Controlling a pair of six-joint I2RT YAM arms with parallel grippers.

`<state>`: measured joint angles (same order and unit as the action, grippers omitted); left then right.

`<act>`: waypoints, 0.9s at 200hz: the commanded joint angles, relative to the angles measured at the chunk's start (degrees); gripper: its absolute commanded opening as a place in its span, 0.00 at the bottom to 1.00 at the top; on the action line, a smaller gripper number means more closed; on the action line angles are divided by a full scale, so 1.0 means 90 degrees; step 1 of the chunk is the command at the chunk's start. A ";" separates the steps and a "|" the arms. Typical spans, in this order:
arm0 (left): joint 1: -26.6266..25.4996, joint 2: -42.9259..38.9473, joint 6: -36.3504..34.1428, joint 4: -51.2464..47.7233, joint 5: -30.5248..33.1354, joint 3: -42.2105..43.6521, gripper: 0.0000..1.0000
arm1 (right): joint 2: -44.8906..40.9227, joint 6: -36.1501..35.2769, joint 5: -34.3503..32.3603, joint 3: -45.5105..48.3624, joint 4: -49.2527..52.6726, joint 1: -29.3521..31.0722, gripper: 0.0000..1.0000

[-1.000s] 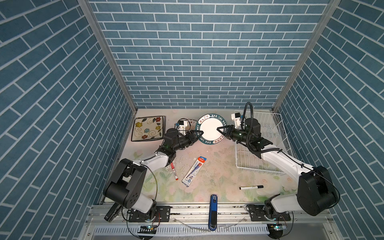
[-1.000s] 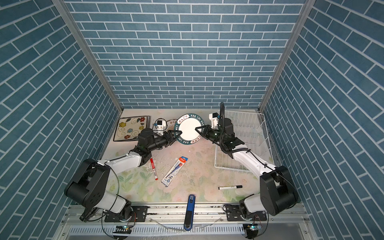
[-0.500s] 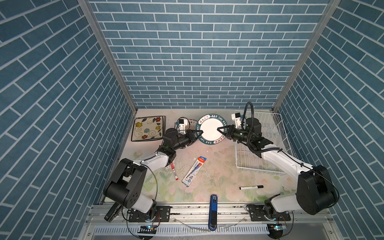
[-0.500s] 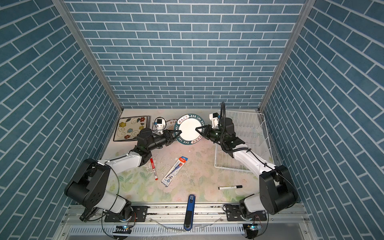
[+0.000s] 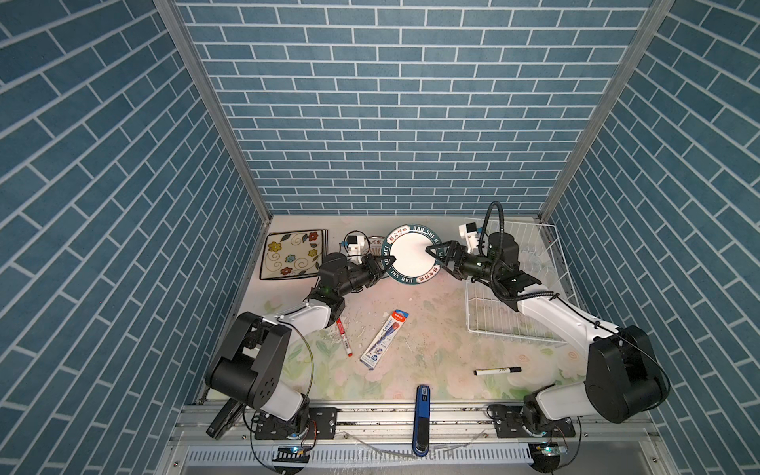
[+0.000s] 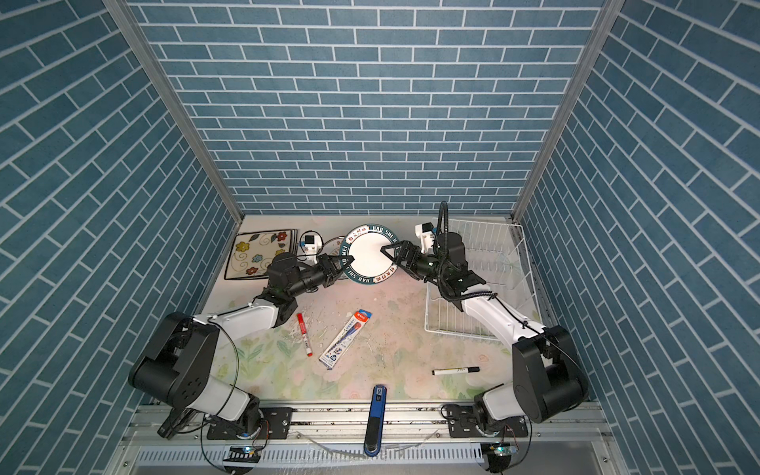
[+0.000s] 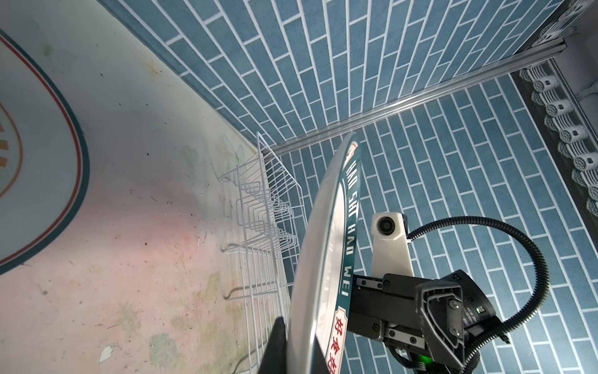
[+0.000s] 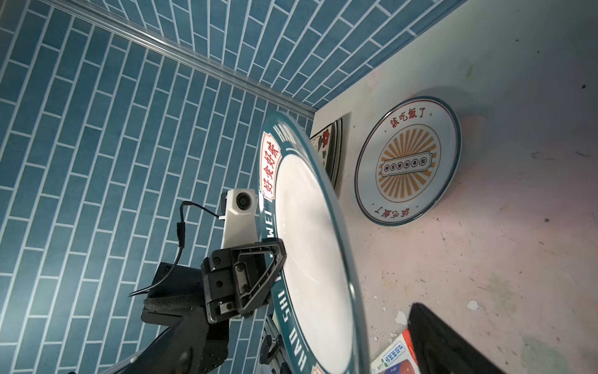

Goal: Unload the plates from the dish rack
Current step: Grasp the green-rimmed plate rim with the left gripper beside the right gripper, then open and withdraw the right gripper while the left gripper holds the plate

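A round white plate (image 5: 411,257) (image 6: 369,257) with a dark lettered rim band hangs tilted on edge above the table's back. My left gripper (image 5: 388,260) (image 6: 347,260) is shut on its left rim; in the left wrist view the plate (image 7: 320,259) sits between my fingers (image 7: 275,343). My right gripper (image 5: 436,261) (image 6: 392,259) stands open around the right rim, one finger (image 8: 446,343) well off the plate (image 8: 310,243). The white wire dish rack (image 5: 493,312) (image 6: 452,312) lies at the right with bare prongs. Square flowered plates (image 5: 293,255) (image 6: 259,255) lie back left.
Another round plate (image 8: 407,162) (image 7: 32,162) lies flat behind my left wrist. On the table are a red marker (image 5: 343,341), a pen pack (image 5: 384,339) and a black marker (image 5: 497,370). A blue tool (image 5: 422,411) sits at the front edge.
My left gripper closed on the plate's left rim. My right gripper, shut on the right rim before, has now opened. The plate has barely moved.
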<state>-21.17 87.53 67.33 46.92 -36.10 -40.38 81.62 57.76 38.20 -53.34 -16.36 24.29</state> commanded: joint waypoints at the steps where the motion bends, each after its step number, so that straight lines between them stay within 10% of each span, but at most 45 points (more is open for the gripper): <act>1: 0.0180 -0.0091 -0.0164 0.0001 -0.0066 0.0024 0.00 | -0.0272 -0.0178 -0.0165 0.0143 0.0215 -0.0096 0.99; 111: 0.1107 -0.0762 -0.2280 -0.2569 0.0887 0.0090 0.00 | -0.0643 -0.0567 -0.0338 0.0185 0.0756 -0.0248 0.99; 180: 0.1617 0.0250 -0.2227 -0.2108 0.0689 -0.0305 0.00 | -0.0659 -0.0756 -0.0303 0.0071 0.1024 -0.0295 0.99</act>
<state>-8.34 86.30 47.33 23.77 -28.05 -39.99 77.21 53.76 36.18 -52.69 -8.54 22.00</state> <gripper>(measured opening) 0.092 0.988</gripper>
